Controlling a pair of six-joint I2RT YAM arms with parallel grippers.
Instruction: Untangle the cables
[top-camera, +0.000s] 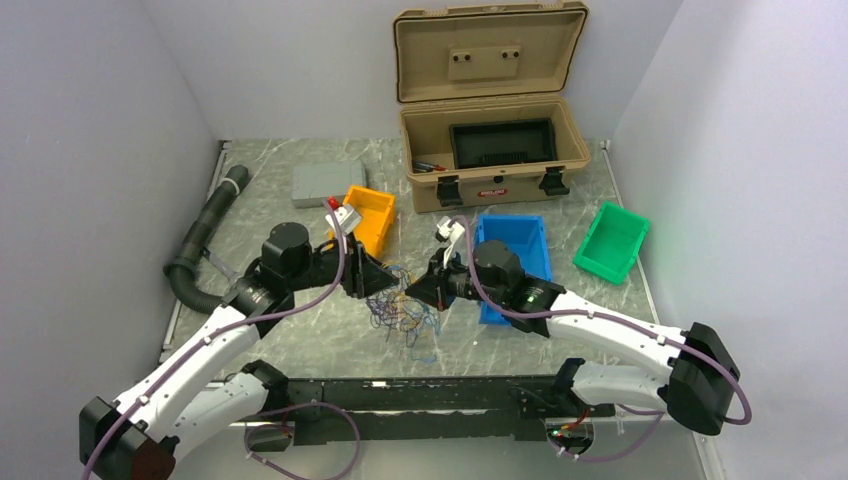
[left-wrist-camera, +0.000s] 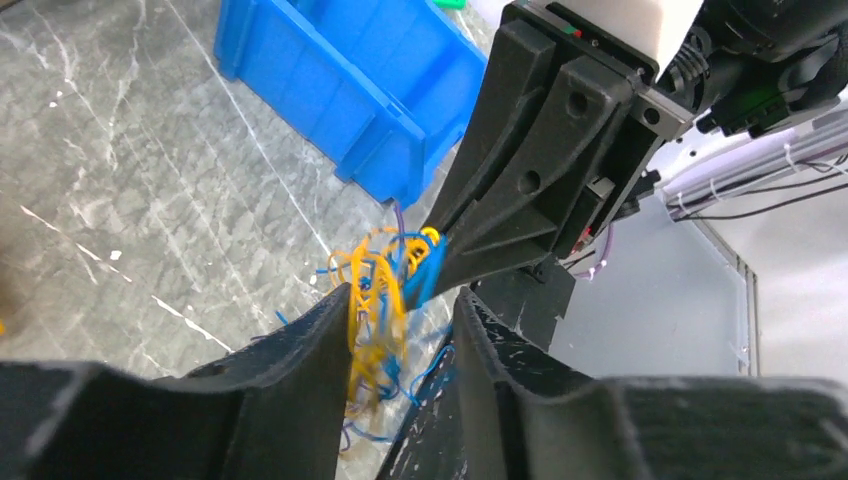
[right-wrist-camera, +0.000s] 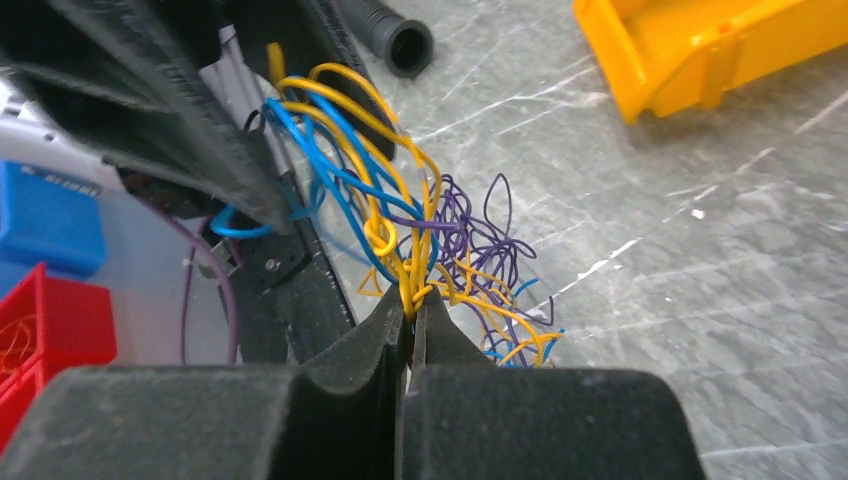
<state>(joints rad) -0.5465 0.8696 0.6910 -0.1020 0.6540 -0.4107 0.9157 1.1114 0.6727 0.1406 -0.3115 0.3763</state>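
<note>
Right wrist: cables (right-wrist-camera: 385, 235) (yellow, blue) tight within right end effector (right-wrist-camera: 408, 308)

Bright, even overhead light (wrist foregrounds blurred).

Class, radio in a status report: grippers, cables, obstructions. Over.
Right gripper pinched shut on the tangle of thin yellow, blue and purple wires. Left gripper jaws apart, strands between them. Blue plastic bin close behind.

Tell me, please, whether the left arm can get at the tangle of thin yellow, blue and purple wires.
Probably yes: the left gripper has its jaws open around the wire tangle, nothing between; the right gripper only pinches some yellow strands.
</note>
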